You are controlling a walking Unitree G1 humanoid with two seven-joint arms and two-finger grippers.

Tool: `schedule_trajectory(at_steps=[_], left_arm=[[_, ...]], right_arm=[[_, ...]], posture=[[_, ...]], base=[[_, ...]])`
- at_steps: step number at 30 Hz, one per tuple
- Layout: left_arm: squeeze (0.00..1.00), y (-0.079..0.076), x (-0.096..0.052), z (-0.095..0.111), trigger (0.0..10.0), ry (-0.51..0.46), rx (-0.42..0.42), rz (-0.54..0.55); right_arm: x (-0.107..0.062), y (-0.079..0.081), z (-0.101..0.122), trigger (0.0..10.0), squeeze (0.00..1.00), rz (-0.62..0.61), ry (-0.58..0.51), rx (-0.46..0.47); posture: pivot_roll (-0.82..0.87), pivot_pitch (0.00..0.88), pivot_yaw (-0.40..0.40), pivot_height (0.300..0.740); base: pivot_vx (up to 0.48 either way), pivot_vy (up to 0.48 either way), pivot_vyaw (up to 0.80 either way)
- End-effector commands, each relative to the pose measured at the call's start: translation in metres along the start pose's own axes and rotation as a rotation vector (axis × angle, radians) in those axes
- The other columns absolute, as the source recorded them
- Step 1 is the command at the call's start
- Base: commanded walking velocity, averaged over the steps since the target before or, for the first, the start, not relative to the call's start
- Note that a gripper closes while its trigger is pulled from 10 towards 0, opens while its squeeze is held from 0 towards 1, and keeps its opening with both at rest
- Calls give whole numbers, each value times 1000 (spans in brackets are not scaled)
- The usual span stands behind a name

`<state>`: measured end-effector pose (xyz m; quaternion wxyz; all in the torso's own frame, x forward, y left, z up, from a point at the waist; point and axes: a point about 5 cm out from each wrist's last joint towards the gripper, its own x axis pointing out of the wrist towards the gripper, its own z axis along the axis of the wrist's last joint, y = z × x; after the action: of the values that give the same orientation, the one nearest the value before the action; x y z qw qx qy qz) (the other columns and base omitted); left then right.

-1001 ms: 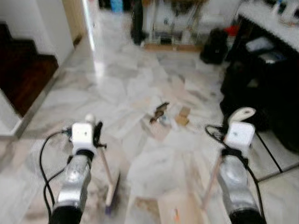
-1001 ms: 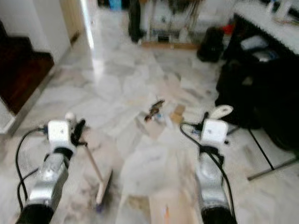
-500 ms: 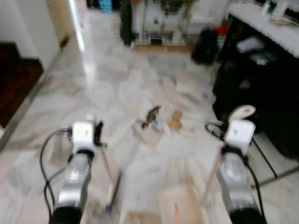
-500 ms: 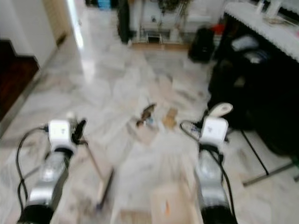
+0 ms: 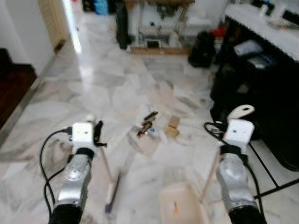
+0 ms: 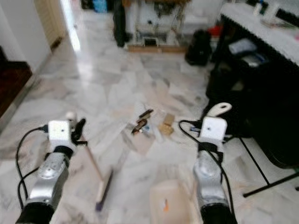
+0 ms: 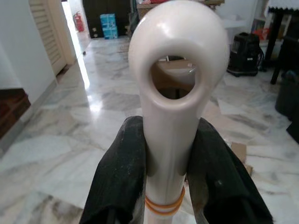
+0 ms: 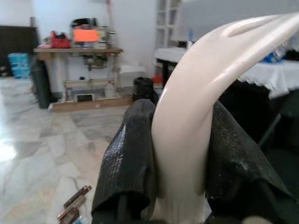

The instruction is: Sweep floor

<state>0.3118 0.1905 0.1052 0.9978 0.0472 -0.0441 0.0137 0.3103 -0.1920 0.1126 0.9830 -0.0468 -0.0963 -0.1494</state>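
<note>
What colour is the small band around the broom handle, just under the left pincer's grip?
Orange: a thin band circles the cream broom handle between the left pincer's black fingers, best seen in the left wrist view.

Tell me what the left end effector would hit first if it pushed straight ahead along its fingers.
Probably nothing close: the left end effector, shut on the broom handle, points over open marble floor toward the distant furniture; depth is unclear.

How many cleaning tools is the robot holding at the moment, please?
2. The broom is in the left hand, low on the robot's left; the dustpan is in the right hand, low on its right.
</note>
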Motion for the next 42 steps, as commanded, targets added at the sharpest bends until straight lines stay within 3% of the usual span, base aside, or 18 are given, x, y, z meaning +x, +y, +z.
schedule_trajectory(at_steps=[1, 29, 34, 42], left_arm=[[0, -6, 4, 10, 10000, -53, -15, -14], [0, -7, 4, 11, 10000, -60, -16, -23], [0, -6, 4, 11, 10000, -59, -16, -20], [0, -5, 4, 11, 10000, -59, -13, -14]], right_arm=[[3, -8, 4, 10000, 0, -21, -21, -10], [2, -5, 4, 10000, 0, -15, -22, 4], [4, -5, 4, 10000, 0, -17, -14, 9], [3, -5, 5, 10000, 0, -17, -26, 2]], posture=[[-36, 0, -13, 740], [-34, 0, -8, 740], [-33, 0, -9, 740], [-34, 0, -8, 740]], base=[[345, 0, 0], [346, 0, 0], [346, 0, -736], [345, 0, 0]])
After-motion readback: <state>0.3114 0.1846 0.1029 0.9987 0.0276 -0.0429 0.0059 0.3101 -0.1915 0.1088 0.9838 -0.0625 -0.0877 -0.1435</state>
